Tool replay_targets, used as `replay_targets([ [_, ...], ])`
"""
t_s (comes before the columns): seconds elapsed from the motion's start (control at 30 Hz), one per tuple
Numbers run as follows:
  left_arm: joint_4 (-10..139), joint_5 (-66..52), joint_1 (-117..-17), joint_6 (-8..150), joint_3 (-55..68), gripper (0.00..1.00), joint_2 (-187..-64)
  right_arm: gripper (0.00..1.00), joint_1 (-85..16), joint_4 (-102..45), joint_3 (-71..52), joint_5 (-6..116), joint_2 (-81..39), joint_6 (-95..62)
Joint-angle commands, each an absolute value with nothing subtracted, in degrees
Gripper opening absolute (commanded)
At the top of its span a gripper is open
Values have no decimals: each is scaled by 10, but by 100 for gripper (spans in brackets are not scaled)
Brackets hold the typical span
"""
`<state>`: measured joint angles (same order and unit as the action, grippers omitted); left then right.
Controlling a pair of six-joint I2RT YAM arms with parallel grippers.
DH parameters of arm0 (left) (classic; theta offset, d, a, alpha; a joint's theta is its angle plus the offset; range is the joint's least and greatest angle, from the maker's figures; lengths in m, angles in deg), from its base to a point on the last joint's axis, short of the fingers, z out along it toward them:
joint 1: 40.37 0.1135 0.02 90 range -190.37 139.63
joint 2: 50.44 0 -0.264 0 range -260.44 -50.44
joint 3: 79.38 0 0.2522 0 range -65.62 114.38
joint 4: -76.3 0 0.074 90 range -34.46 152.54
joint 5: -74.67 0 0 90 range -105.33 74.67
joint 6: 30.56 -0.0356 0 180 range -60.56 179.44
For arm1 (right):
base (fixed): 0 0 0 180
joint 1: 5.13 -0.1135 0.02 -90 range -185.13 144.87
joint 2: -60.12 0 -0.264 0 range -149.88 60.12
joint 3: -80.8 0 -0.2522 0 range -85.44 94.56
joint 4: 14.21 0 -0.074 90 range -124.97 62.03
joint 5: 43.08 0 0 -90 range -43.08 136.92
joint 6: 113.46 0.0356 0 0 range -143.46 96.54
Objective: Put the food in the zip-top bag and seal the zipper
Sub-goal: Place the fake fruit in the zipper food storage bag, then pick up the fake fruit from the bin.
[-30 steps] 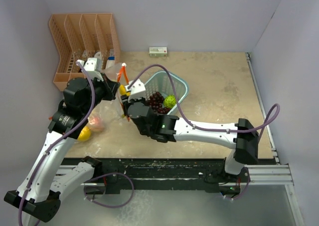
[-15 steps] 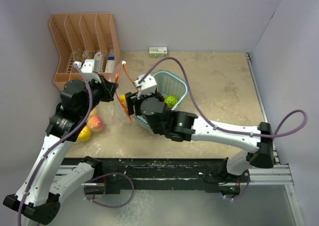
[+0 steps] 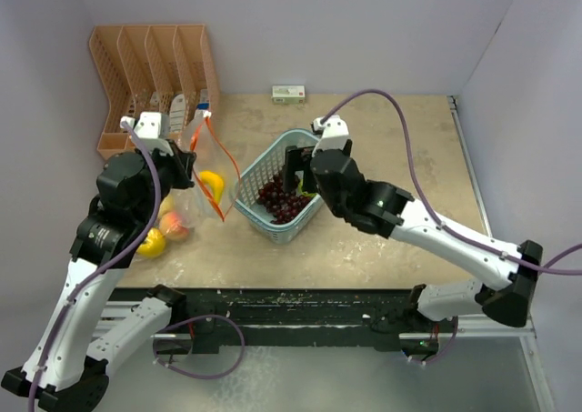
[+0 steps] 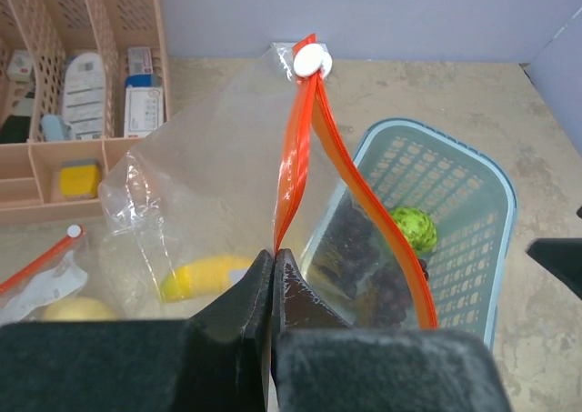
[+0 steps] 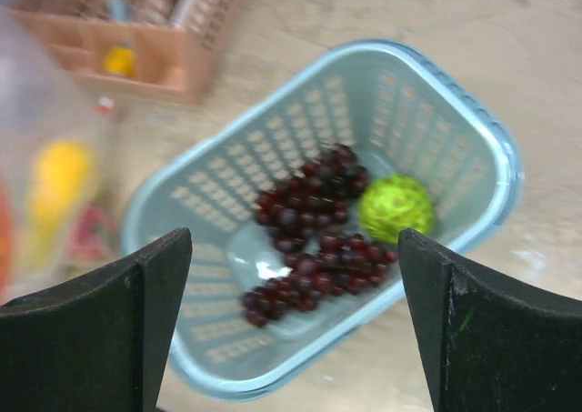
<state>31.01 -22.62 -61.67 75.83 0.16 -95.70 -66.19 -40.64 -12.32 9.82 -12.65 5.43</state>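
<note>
Zip-top bag held up left of the basket, mouth open.
Left gripper is raised, fingers clamped on the zipper; right gripper hovers over the basket, fingers wide apart, empty. One yellow fruit lies in the bag; two grape bunches and one green fruit in the basket.

Robot lab test cell: blank walls box in a table; alu rail in front, loose cables.
</note>
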Motion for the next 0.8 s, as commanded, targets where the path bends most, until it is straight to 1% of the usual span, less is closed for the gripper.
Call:
replay_targets([
  [0.0, 308, -238, -616, 736, 43, 0, -944, 99, -629, -553, -43, 159, -207, 38],
  [0.07, 306, -223, -617, 743, 41, 0, -939, 100, -628, -580, -9, 195, -260, 16],
  [0.13, 305, -214, -617, 746, 35, 0, -932, 100, -629, -558, -1, 252, -299, -4],
  [0.2, 302, -213, -617, 744, 32, 0, -926, 100, -629, -543, 3, 285, -337, -13],
  [0.33, 293, -212, -617, 737, 33, 0, -917, 100, -626, -537, 7, 298, -386, -14],
  [0.6, 288, -208, -617, 733, 25, 0, -902, 100, -606, -475, -38, 307, -464, -1],
  [0.77, 281, -212, -616, 728, 26, 0, -899, 93, -593, -449, -48, 365, -502, -4],
])
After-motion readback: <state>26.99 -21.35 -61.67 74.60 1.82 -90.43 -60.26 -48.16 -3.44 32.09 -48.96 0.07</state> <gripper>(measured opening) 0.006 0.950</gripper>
